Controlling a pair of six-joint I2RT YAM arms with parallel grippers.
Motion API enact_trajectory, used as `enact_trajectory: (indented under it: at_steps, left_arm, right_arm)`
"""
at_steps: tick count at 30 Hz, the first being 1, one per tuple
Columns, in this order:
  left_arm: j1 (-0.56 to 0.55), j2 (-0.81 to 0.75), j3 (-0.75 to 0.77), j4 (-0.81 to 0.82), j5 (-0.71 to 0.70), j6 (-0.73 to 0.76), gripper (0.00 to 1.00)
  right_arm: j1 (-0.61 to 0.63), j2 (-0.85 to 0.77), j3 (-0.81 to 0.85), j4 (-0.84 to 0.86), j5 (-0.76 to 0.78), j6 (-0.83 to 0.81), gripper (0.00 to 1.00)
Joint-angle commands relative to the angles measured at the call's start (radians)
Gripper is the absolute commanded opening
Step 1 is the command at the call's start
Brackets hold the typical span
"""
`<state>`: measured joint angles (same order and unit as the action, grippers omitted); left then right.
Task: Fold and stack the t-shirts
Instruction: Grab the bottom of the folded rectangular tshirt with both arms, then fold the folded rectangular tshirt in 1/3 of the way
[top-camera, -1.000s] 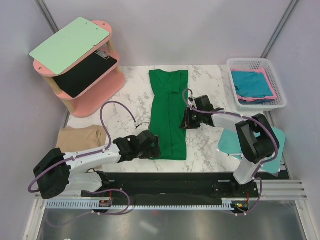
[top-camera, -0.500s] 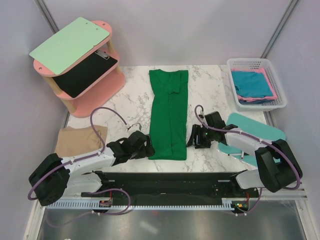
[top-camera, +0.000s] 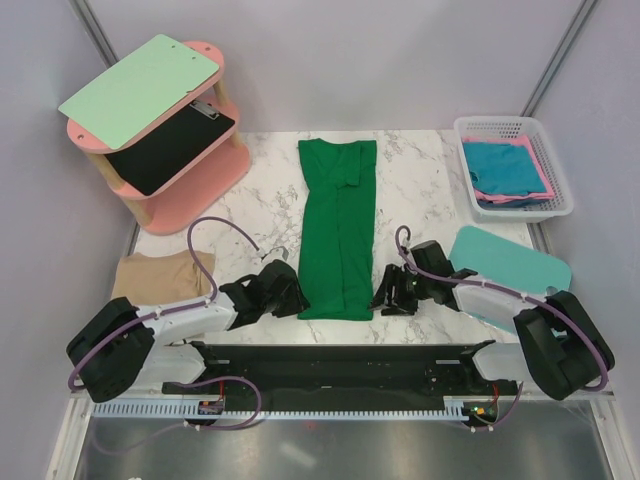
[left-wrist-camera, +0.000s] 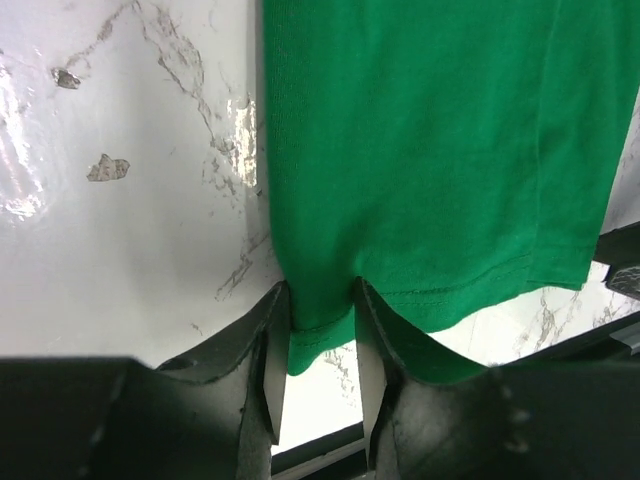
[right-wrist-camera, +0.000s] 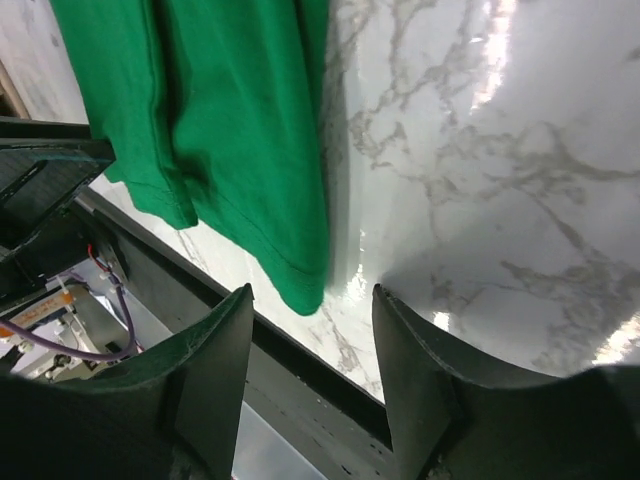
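**Task item.** The green t-shirt (top-camera: 338, 225) lies at the centre of the table (top-camera: 425, 185). It is folded lengthwise into a narrow strip running from 12 o'clock to 6 o'clock, with the collar at the far end and the hem close to the near edge.

**Left fingers** (left-wrist-camera: 262, 370). Positioned at the 7 o'clock corner of the hem. The corner sits between the two tips, and the cloth touches both inner faces. The fingers are part-closed, and a firm grip cannot be confirmed.

**Right fingers** (right-wrist-camera: 210, 370). Positioned at the 5 o'clock corner of the hem, spread apart and holding nothing. The corner lies just beyond the tips, in line with the gap.

**Other items.**
- The tan-beige t-shirt (top-camera: 160, 275) lies at 8 o'clock, partly covered by the left arm (top-camera: 175, 315).
- The white basket (top-camera: 500, 122) at 2 o'clock holds the teal-blue t-shirt (top-camera: 505, 165) on top of the pink t-shirt (top-camera: 546, 183).
- The mint-teal board (top-camera: 520, 262) lies at 4 o'clock.
- The pink shelf (top-camera: 215, 170) at 10 o'clock carries a pale green clipboard (top-camera: 140, 90) on its top tier.
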<state>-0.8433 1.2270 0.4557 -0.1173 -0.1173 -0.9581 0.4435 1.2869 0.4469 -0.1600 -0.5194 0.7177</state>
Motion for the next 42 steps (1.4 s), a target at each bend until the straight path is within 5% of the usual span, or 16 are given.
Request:
enact_trajectory:
  at_steps: [1, 5, 9, 11, 18, 30, 42]
  left_arm:
    - [0.003, 0.005, -0.002, 0.042, 0.015, -0.031, 0.35]
    - [0.003, 0.015, -0.002, 0.041, 0.016, -0.031, 0.15]
    - [0.003, 0.003, -0.003, 0.024, 0.016, -0.036, 0.02]
    - [0.003, -0.017, 0.001, -0.002, 0.015, -0.044, 0.02]
    - [0.003, -0.089, 0.073, -0.139, 0.05, -0.051, 0.02]
    - [0.048, 0.046, 0.353, -0.237, -0.002, 0.091, 0.02]
    - [0.257, 0.204, 0.573, -0.214, 0.073, 0.285, 0.02]
  right_arm:
    - [0.044, 0.046, -0.03, 0.131, -0.018, 0.078, 0.58]
    - [0.076, 0.077, -0.054, 0.215, 0.012, 0.118, 0.52]
    - [0.086, 0.094, -0.062, 0.2, 0.03, 0.117, 0.07]
    - [0.086, 0.069, -0.057, 0.163, 0.047, 0.105, 0.0]
    - [0.086, -0.046, 0.004, -0.05, 0.09, 0.043, 0.0]
    - [0.084, -0.069, 0.188, -0.029, 0.268, -0.032, 0.0]
    - [0.014, 0.227, 0.538, 0.074, 0.437, -0.161, 0.0]
